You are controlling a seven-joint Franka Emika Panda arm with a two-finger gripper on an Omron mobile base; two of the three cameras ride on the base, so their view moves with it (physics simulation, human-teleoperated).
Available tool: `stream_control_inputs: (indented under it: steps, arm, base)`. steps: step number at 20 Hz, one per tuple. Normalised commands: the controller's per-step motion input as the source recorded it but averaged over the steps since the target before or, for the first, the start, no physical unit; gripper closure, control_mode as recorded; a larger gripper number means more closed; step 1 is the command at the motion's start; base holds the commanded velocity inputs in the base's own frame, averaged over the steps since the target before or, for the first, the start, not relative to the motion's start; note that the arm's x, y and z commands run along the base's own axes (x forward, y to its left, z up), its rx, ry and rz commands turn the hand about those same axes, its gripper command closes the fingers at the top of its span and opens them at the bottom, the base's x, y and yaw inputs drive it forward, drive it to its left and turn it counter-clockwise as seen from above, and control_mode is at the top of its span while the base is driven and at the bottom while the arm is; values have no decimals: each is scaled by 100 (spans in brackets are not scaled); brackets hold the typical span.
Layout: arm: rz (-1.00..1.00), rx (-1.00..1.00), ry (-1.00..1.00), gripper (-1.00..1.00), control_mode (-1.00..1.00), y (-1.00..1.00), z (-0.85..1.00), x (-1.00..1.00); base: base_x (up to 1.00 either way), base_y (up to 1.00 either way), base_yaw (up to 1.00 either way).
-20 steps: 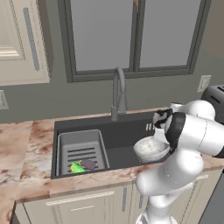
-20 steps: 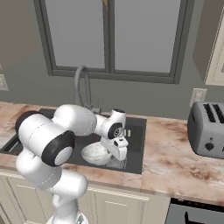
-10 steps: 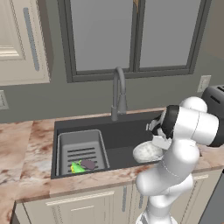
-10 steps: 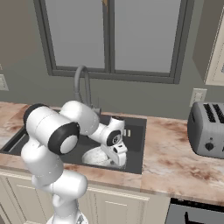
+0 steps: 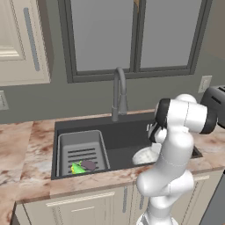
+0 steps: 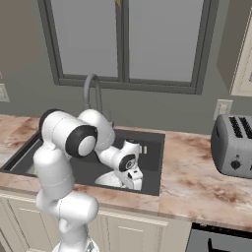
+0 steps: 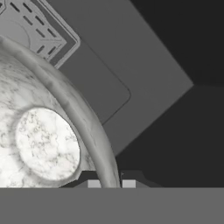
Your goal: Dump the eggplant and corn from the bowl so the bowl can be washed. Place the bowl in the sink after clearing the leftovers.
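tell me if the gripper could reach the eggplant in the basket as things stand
Probably not right away: the gripper is shut on the bowl rim at the sink's right end; the eggplant lies uncovered in the basket at the left.

Sink: basket in left half, holding corn and eggplant side by side at its front. Bowl in right half. Faucet behind sink. Toaster on counter, far right.

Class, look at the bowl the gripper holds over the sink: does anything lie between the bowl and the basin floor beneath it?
Nothing visible does. The bowl, its rim between the gripper fingers, hangs low in the sink; the eggplant and corn lie side by side in the basket.
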Motion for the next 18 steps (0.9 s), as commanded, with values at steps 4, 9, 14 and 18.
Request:
stream_control_inputs:
  steps: [4,9,14,18]
  arm:
    - [0,-4,0,-100,-100,10,-2,5]
    - [0,-3,-4,-100,-100,0,15,-12]
    - [0,-4,-18,-100,-100,0,80,-4]
    - [0,-9,-31,-100,-100,1,100,-21]
  base:
    - [0,0,0]
    - [0,0,0]
    - [0,0,0]
    - [0,0,0]
